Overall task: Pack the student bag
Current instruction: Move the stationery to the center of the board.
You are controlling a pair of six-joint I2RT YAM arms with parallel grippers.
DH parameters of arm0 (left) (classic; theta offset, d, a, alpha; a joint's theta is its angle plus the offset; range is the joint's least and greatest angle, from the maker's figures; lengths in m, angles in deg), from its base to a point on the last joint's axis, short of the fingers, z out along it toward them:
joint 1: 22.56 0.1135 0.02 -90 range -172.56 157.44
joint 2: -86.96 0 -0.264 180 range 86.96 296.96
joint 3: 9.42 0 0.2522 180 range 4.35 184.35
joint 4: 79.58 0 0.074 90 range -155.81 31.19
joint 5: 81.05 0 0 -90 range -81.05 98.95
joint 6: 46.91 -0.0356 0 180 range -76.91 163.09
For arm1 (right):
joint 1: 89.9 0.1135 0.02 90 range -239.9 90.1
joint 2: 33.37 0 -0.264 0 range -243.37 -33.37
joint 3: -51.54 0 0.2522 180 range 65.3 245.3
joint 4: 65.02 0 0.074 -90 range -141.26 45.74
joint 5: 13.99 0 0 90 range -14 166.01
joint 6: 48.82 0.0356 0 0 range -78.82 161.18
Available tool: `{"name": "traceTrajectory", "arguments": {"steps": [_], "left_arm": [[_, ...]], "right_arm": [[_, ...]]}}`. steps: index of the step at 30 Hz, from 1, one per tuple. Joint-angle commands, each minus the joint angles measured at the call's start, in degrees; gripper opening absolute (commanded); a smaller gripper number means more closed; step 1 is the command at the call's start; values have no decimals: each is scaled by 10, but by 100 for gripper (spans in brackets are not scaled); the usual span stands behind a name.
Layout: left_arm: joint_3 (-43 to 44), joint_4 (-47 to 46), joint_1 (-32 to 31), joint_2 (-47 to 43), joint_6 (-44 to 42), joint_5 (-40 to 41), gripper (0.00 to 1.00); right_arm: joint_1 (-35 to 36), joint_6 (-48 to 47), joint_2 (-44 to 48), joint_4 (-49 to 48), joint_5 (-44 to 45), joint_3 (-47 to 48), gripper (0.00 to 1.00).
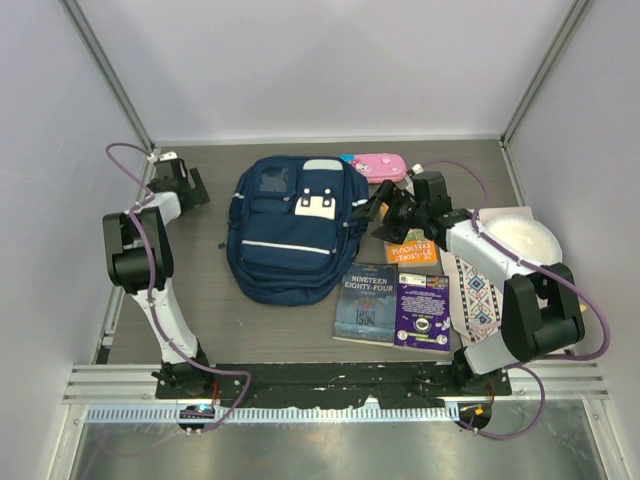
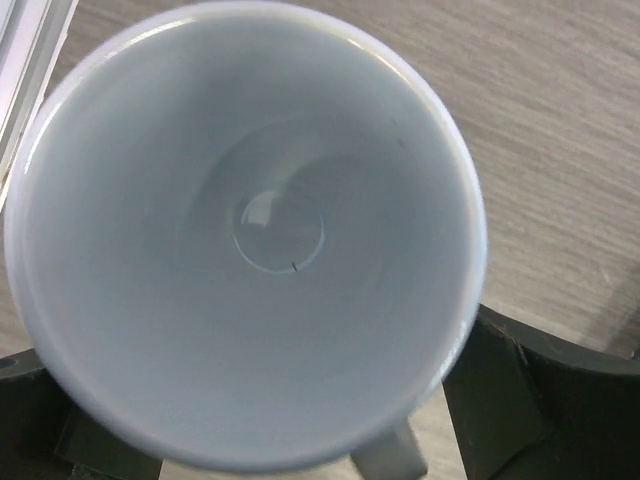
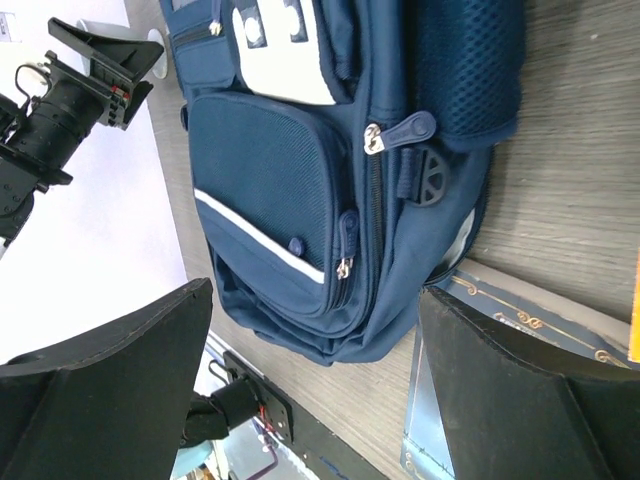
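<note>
The student bag (image 1: 290,225), a navy backpack with white stripe trim and a white patch, lies flat in the middle of the table with its zips closed (image 3: 300,180). My right gripper (image 1: 383,205) hovers open just right of the bag and points at it. In the right wrist view its fingers (image 3: 110,390) frame the bag's lower corner with nothing between them. My left gripper (image 1: 188,185) is at the far left corner, open. It straddles a white mug (image 2: 250,230) seen from straight above, with one dark finger (image 2: 520,400) on each side of the mug.
A pink pencil case (image 1: 378,165) lies at the bag's top right. Three books lie right of the bag: an orange one (image 1: 412,247), Nineteen Eighty-Four (image 1: 365,302) and a purple one (image 1: 422,310). A white plate (image 1: 520,240) and a patterned cloth (image 1: 478,290) lie under the right arm.
</note>
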State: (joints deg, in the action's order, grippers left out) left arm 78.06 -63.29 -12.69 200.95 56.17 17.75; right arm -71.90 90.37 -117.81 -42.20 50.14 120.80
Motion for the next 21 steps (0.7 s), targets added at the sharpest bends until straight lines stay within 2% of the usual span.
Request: {"name": "traceTrajectory", "arguments": {"steps": [1,5,9,15,21], "left_arm": [[59,-5,2,36,5,-22,100],[104,5,5,64,12,-33,100],[115,23,4,69,12,-39,100],[19,0,5,-18,41,-48,100],[-42,-8,4,-71,70,-71,100]], "right_arm": [[-23,-14,-10,-11,-8,28,89],[-48,-30,-43,0,14,65,89],[-61,-62,-120,36,58,143,89],[-82,-90,-235,82,194,306,89],[-82,-114,-397,110,240,498,89]]}}
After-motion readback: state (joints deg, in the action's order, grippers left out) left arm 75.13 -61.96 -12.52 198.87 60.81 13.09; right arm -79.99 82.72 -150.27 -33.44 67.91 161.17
